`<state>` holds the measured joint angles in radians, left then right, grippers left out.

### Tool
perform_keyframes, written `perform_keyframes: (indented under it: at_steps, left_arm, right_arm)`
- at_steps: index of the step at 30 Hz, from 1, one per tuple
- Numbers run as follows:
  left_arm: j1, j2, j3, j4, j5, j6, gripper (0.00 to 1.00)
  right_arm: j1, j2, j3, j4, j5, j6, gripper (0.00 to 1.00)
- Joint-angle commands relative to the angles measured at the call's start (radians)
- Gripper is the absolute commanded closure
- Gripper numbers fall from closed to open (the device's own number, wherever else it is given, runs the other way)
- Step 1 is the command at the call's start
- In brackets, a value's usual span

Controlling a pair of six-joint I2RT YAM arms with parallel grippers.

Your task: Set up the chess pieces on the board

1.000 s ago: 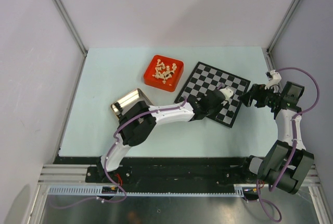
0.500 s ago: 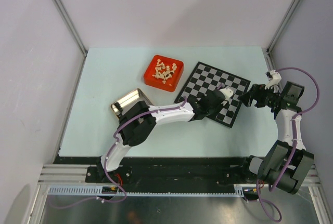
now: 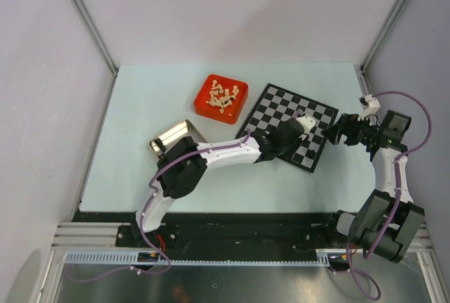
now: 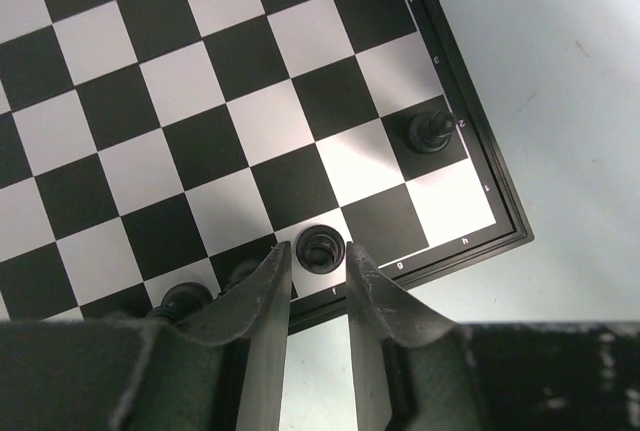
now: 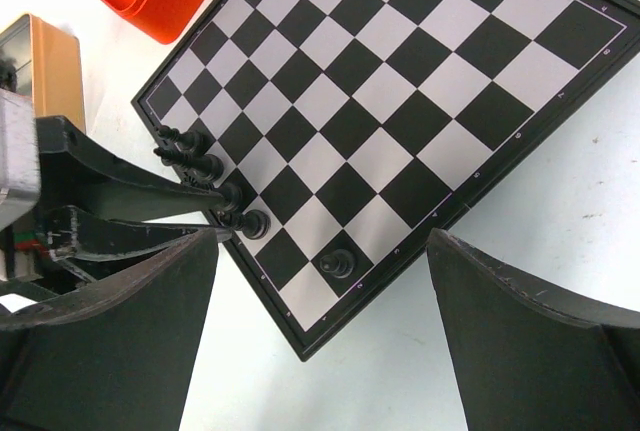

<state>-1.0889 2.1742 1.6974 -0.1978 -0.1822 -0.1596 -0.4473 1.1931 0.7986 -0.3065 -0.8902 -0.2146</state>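
While the left arm reaches over the near corner of the board (image 3: 281,110), we see from the top view that this board lies askew on the pale bench (image 3: 140,106), just right of the red tray (image 3: 202,105). All the cream chessmen (image 3: 222,95) lie heaped in that tray, and none stands on a square. A tan box (image 3: 176,138) sits near the left arm; what it holds we cannot tell. The left end effector (image 3: 301,129) covers the squares it works on, and the right end effector (image 3: 336,134) hangs just off the board's right edge.

From the left wrist we look down on that corner. One black piece (image 4: 321,249) stands upright on an edge-row square between the fingertips (image 4: 280,266). The jaws stand narrow, close on either side of it, and we judge that they do not pinch it. A lone pawn (image 4: 430,131) stands one row in, near the corner. Two more black men (image 4: 185,299) show half hidden beside the left finger.

From the right wrist the jaws gape wide and empty, with only board and bench between them. Here the edge row (image 5: 230,194) counts about four black pieces side by side, with the pawn apart from them. We judge the task barely begun: most black men and the entire cream side remain to be placed, and nearly every square is bare.
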Motion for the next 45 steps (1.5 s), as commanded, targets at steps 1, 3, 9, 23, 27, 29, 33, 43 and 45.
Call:
perform_keyframes:
  at_steps: [1, 3, 9, 23, 27, 29, 33, 43, 45]
  left_arm:
    - [-0.002, -0.108, -0.001, 0.015, -0.020, -0.026, 0.67]
    - [0.000, -0.132, 0.001, 0.014, -0.019, -0.034, 0.66]
    - [-0.002, -0.221, 0.002, 0.014, -0.042, -0.046, 0.48]
    - [0.125, -0.671, -0.328, 0.015, -0.186, -0.113, 0.00]
    - [0.243, -0.824, -0.491, 0.017, -0.135, -0.166, 0.00]
    - [0.282, -0.919, -0.586, 0.015, -0.126, -0.190, 0.00]
    - [0.436, -1.079, -0.738, 0.015, -0.045, -0.277, 0.00]
    - [0.794, -1.242, -1.001, 0.003, 0.260, -0.448, 0.09]
    - [0.842, -1.208, -0.995, -0.043, 0.295, -0.457, 0.12]
  right_arm:
    - [-0.005, -0.001, -0.004, 0.030, -0.027, -0.016, 0.09]
    - [-0.005, -0.003, -0.004, 0.027, -0.035, -0.022, 0.09]
    - [-0.007, -0.018, -0.002, 0.012, -0.075, -0.048, 0.08]
    - [0.022, -0.018, 0.103, -0.133, -0.154, -0.100, 0.07]
    - [0.137, 0.011, 0.220, -0.275, -0.116, -0.189, 0.06]
    - [0.192, 0.029, 0.258, -0.359, -0.076, -0.236, 0.06]
    - [0.355, 0.052, 0.326, -0.479, -0.004, -0.305, 0.06]
    - [0.639, 0.160, 0.448, -0.582, 0.092, -0.387, 0.05]
    - [0.680, 0.190, 0.482, -0.589, 0.102, -0.390, 0.05]
